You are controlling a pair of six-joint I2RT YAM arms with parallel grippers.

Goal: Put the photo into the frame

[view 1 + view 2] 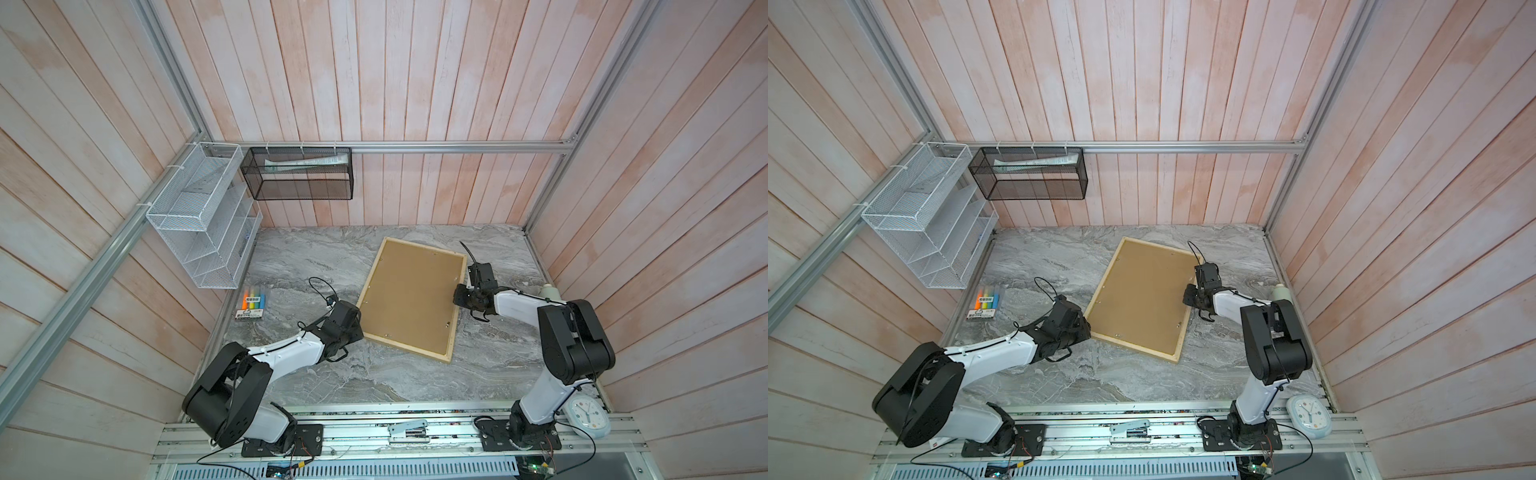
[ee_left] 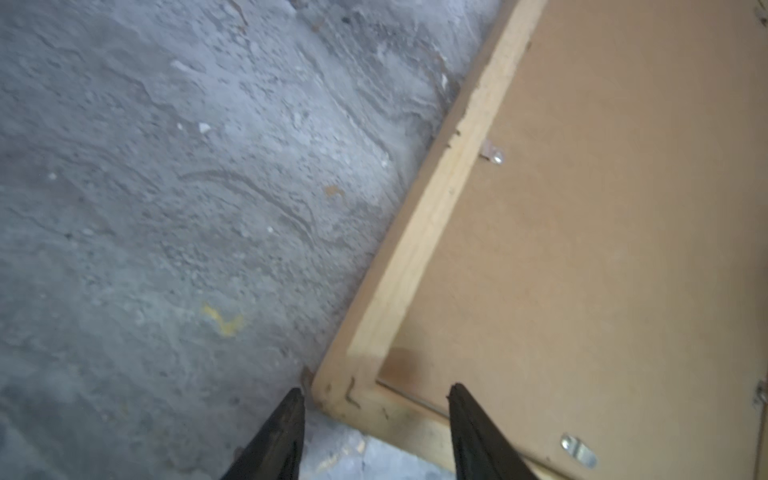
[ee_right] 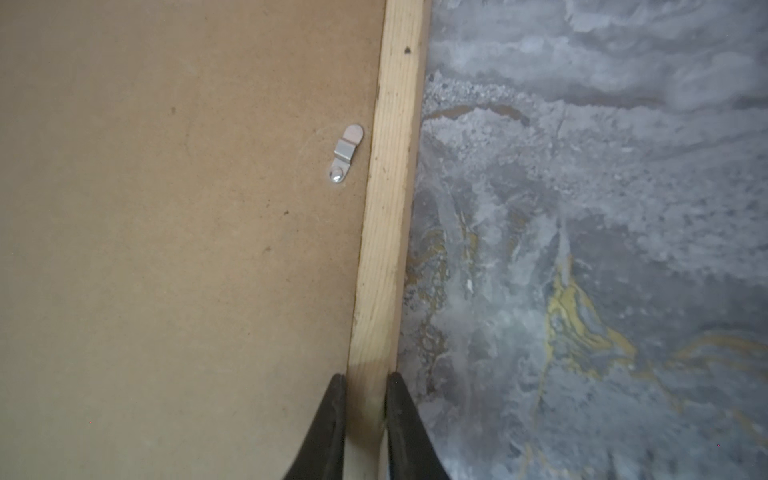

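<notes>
Marble table (image 1: 415,382) lies open around frame (image 3: 386,208), right gripper (image 3: 365,376) clamping rail.

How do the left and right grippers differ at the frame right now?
Left gripper: jaws spread wide, straddling a corner of the pale wooden picture frame, not closed on it. Right gripper: jaws clamped on the frame's long side rail. Both work the frame lying back-up.

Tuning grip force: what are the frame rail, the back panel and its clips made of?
The frame: looks like bare pale softwood, with visible grain and dark specks. The backing board: matte, uniform brown, likely hardboard or MDF. The turn clip: shiny silver metal, probably steel.
</notes>
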